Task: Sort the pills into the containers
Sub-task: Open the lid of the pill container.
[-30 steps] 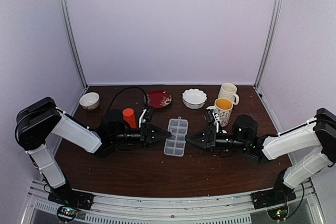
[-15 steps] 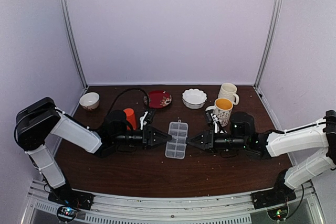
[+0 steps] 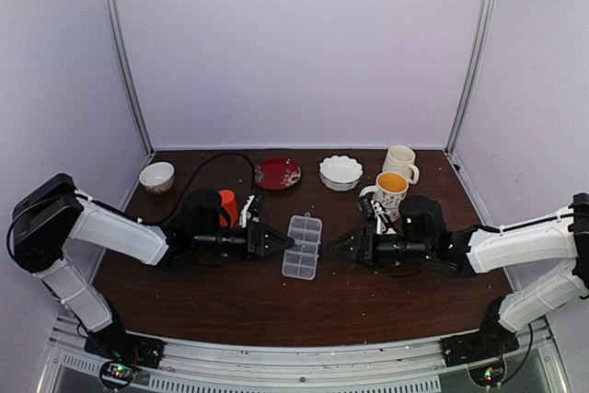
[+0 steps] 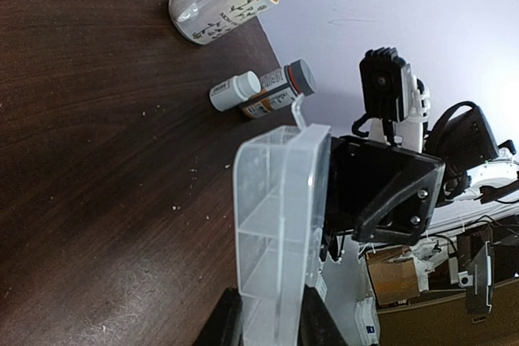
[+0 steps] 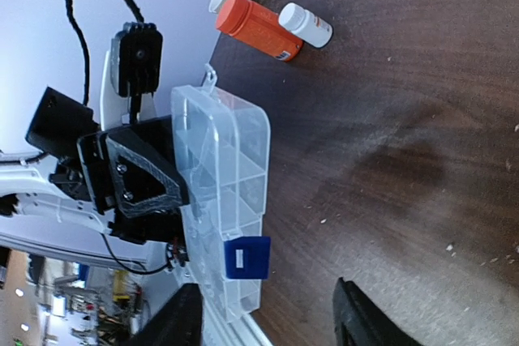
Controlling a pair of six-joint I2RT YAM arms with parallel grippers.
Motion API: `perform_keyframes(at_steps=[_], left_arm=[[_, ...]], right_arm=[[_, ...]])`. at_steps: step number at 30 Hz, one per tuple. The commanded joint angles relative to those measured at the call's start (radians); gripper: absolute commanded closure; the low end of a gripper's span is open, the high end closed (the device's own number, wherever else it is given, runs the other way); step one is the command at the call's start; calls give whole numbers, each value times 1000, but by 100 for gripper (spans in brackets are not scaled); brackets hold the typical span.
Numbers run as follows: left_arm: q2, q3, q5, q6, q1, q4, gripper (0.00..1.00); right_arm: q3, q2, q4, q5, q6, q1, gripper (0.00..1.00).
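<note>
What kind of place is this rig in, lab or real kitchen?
Probably a lab test booth: plain walls on metal posts, robot arms on a rail at a small table, staged mugs and bowls.

Dark wooden worktop (image 3: 276, 306): along the rear were set a small bowl (image 3: 156, 176), red plate (image 3: 278, 173), fluted white bowl (image 3: 340, 172), white mug (image 3: 398, 161) and yellow-lined mug (image 3: 390, 190); an orange bottle (image 5: 258, 28) was seen just beside a small white bottle (image 5: 306, 25).
</note>
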Motion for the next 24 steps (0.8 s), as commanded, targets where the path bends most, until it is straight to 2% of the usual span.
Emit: perform_keyframes(at_steps=[1,3,5,13,19,24], left_arm=[[-6,18,25,-15,4,88,88],[1,28,60,-33,3,122,88],[2,34,79,-49,3,145,88],[4,50,107,-60,4,155,88],[4,45,104,-61,3,156,88],[-2,41,92,-56,4,135,88]], right_arm=[[-23,-28,146,-23,10,-3,30],[-38,-31,213,-46,28,-3,22],[-26,-24,218,-68,31,-1,20],[0,10,265,-121,51,12,22],[-17,-2,329,-127,90,12,47],[-33,-21,343,-125,100,12,61]])
